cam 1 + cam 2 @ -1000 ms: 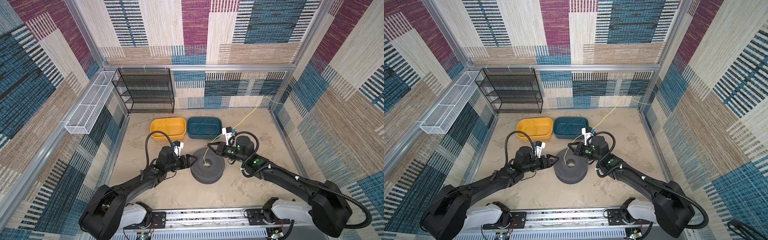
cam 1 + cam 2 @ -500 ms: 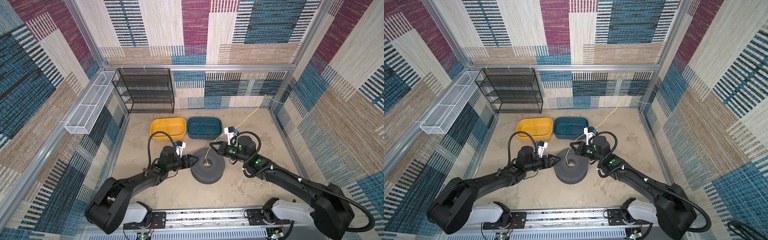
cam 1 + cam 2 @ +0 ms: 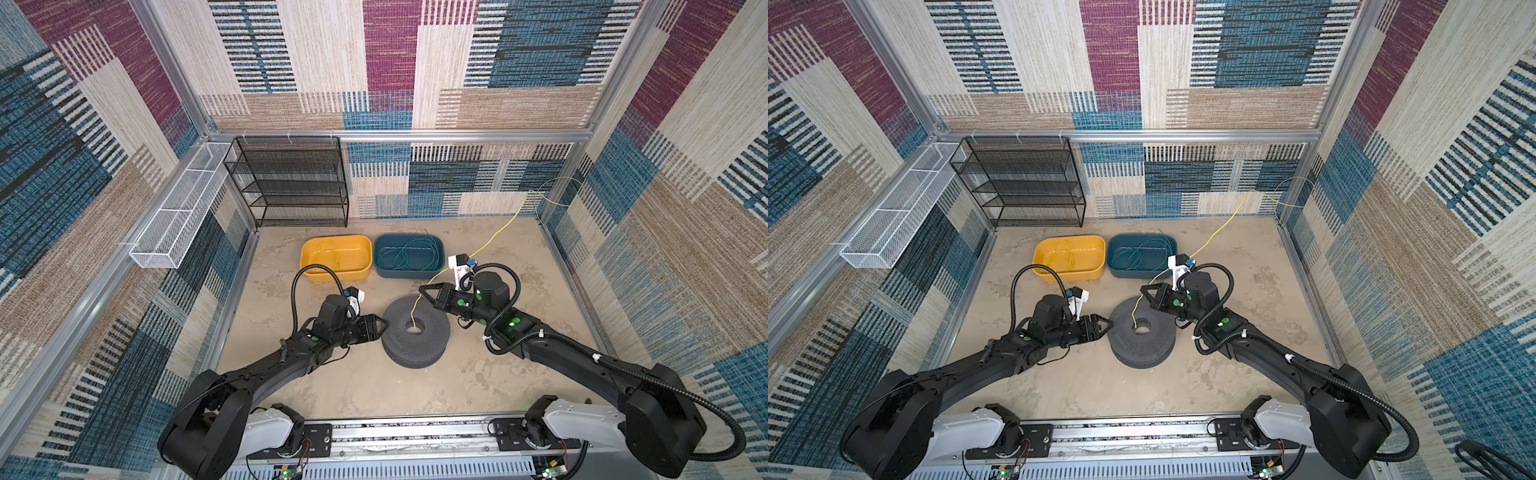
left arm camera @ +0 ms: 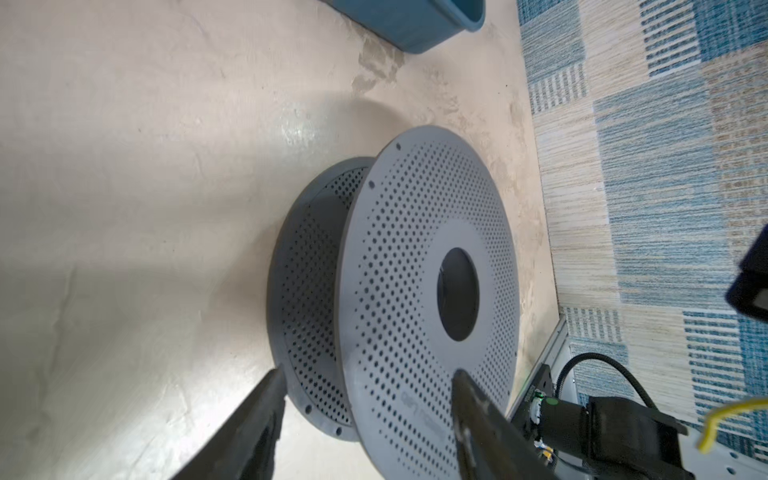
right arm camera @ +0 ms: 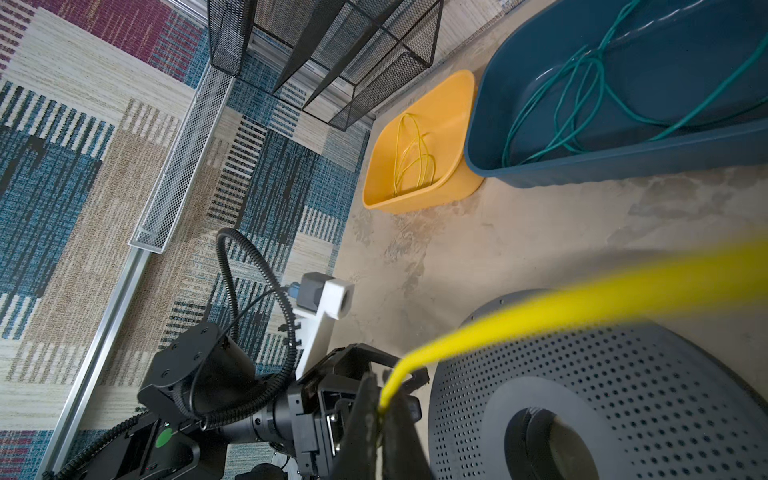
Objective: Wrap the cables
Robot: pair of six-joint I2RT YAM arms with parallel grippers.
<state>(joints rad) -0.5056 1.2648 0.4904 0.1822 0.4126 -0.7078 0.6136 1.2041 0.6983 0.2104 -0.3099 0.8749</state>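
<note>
Right gripper (image 5: 380,409) tight on yellow cable (image 5: 582,306)

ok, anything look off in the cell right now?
Yes. The yellow cable held by the right gripper rises off the floor to the back-right corner post and loops against the wall there. It may be snagged, but contact isn't clear.

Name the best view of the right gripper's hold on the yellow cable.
Right wrist: the yellow cable leaves the shut right gripper close up. Both top views show a thin line; left wrist, only a short piece.
</note>
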